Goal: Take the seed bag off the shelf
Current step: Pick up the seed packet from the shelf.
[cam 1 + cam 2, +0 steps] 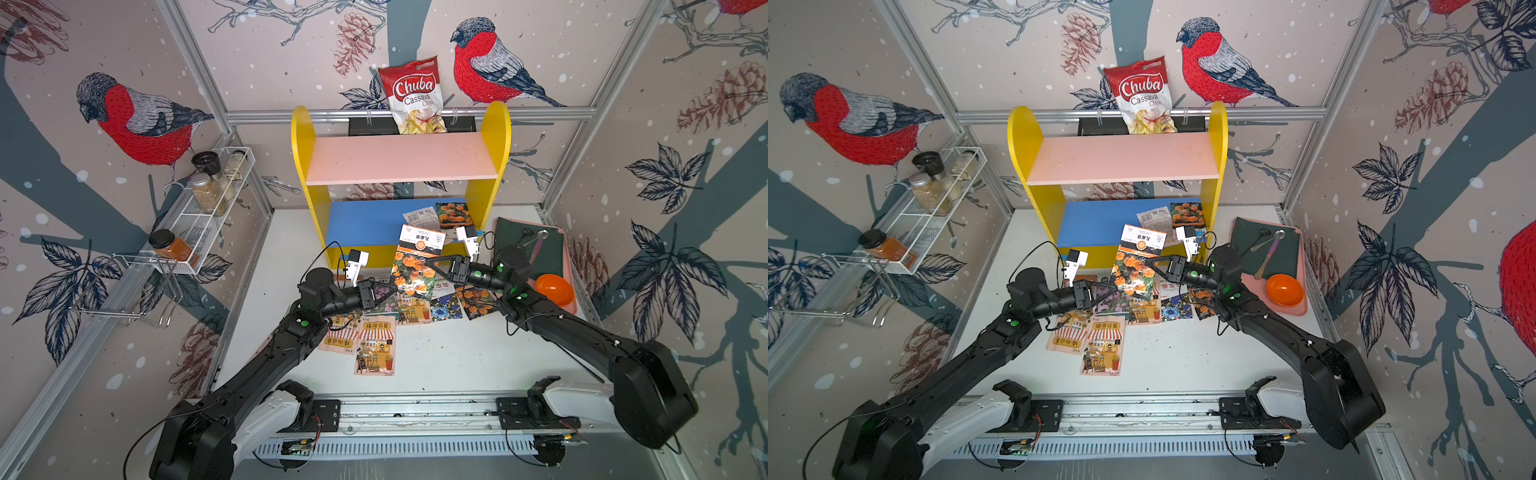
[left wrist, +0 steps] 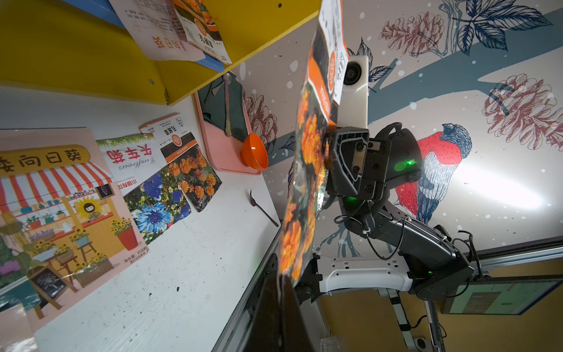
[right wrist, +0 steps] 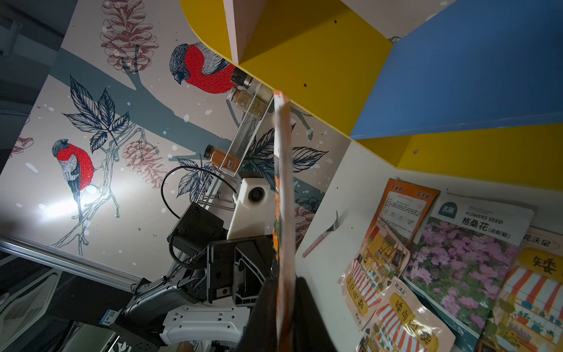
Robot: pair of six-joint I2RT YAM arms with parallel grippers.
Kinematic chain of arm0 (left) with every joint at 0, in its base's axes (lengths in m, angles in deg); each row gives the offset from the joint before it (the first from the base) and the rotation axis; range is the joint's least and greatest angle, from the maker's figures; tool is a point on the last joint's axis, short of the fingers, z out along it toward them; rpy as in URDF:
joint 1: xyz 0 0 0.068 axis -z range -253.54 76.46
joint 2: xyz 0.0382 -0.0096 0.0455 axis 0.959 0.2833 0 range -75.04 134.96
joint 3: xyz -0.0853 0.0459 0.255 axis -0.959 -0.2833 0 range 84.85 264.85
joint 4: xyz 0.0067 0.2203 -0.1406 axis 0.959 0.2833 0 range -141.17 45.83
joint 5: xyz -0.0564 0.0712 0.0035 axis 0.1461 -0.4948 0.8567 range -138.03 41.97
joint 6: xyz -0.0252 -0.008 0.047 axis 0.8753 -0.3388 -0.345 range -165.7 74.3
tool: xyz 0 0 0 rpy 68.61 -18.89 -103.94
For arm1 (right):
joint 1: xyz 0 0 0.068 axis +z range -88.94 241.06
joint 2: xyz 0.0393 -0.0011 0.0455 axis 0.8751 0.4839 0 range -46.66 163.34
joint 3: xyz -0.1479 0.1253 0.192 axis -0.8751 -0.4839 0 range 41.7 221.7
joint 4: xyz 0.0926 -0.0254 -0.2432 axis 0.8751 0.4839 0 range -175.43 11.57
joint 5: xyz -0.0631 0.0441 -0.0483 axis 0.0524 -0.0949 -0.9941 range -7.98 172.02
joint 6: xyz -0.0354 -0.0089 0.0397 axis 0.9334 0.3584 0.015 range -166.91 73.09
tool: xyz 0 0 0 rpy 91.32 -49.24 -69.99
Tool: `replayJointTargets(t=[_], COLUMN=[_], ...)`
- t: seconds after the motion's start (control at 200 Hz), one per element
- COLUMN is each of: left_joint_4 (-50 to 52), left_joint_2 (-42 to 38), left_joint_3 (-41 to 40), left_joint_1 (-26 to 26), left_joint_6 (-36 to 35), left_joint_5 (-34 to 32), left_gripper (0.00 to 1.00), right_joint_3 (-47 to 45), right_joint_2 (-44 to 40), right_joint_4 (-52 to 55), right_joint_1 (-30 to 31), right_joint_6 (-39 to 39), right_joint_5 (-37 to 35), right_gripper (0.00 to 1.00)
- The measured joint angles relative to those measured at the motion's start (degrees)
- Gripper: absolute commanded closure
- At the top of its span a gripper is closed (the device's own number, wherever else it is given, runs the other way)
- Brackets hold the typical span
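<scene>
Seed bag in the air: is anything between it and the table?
Nothing in the air under the seed bag; loose seed packets lie on the table right beneath it.

An orange-flowered seed bag [image 1: 415, 266] is being held upright in the air just before the yellow, pink and blue shelf [image 1: 496, 137].
</scene>
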Motion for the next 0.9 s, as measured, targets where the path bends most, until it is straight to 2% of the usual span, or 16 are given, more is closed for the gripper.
replayJointTargets(t=[0.22,0.46,0.655,0.795,0.866,0.901], left_joint_4=[0.42,1.07,1.51,2.34,3.21,4.11], left_joint_2=[-0.22,0.02,0.17,-0.09,-0.37,-0.55], left_joint_3=[0.24,0.72,1.57,2.01,2.43,2.84], left_joint_1=[0.02,0.07,0.15,0.22,0.22,0.22], left_joint_6=[-0.42,-0.42,-0.92,-1.55,-2.01,-2.56], left_joint_5=[-0.87,-1.01,-1.53,-1.46,-1.36,-1.31], left_gripper=[1.00,1.00,0.48,0.15,0.04,0.04], right_joint_3=[0.00,0.00,0.00,0.09,0.13,0.13], right_joint_2=[0.00,0.00,0.00,-0.55,-1.55,-1.88], right_joint_4=[0.33,0.31,0.46,2.14,2.54,2.58], right_joint_1=[-0.09,0.00,0.00,-0.11,-0.35,-0.42], right_joint_6=[0.02,0.04,0.11,0.46,0.50,0.55], right_joint_5=[-0.04,-0.09,-0.26,-0.31,-0.31,-0.28], right_gripper=[1.00,1.00,1.00,1.00,1.00,1.00])
